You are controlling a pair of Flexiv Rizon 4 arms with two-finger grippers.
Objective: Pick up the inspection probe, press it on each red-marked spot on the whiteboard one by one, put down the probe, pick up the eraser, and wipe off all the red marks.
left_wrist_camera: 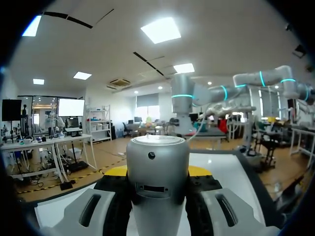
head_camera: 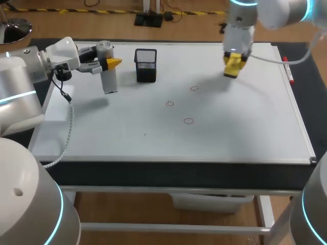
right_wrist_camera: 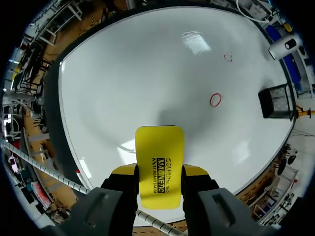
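My left gripper [head_camera: 111, 64] is shut on the inspection probe [head_camera: 108, 75], a silver-white cylinder held upright over the far left of the whiteboard [head_camera: 230, 132]. In the left wrist view the probe [left_wrist_camera: 157, 169] fills the gap between the fingers of the left gripper [left_wrist_camera: 157, 173]. Over the board's far right, my right gripper [head_camera: 233, 65] is shut on the yellow eraser [head_camera: 234, 62]. The right wrist view shows the eraser [right_wrist_camera: 159, 164] clamped in the right gripper [right_wrist_camera: 160, 172], above bare board. Three small red rings [head_camera: 194, 88] [head_camera: 169, 103] [head_camera: 188, 121] mark the middle of the board; two red rings [right_wrist_camera: 215, 100] [right_wrist_camera: 228, 57] lie ahead of the eraser.
A black mesh pen holder [head_camera: 146, 65] stands at the back of the board, just right of the probe, and also shows as the mesh holder [right_wrist_camera: 275, 101] in the right wrist view. A red marker [head_camera: 289, 71] lies beyond the board's right edge. A cable hangs from my left arm over the board's left side.
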